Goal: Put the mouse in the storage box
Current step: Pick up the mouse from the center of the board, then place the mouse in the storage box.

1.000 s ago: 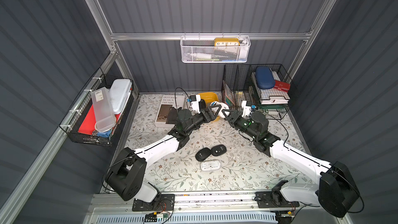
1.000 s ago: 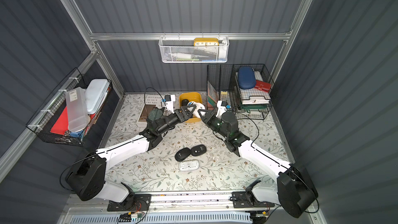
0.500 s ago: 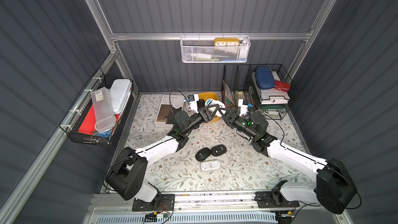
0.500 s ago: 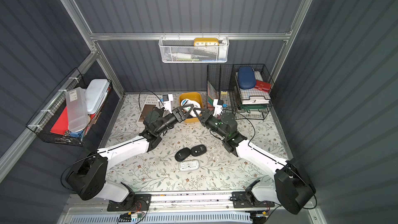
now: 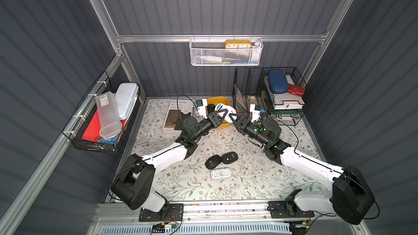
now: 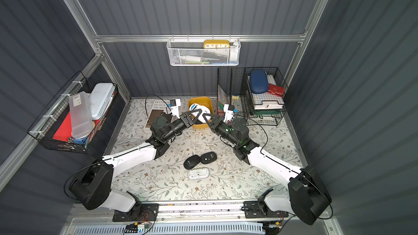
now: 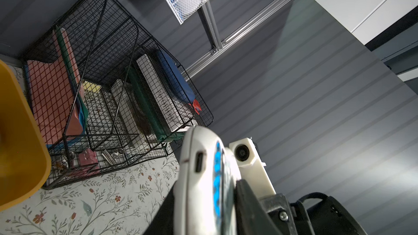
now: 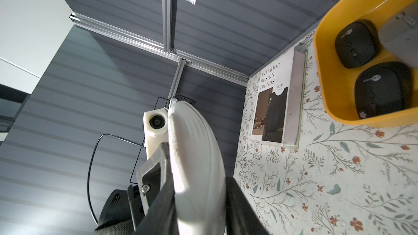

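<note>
Left fingers and right fingers pinch 1 white mouse near the storage box (2 black mice inside).

Even light, soft shadows; storage box blurred close in left wrist view.

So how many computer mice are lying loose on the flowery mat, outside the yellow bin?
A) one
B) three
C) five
B: a black mouse, a second black mouse right beside it, and a white mouse just nearer the robot's base.
</note>
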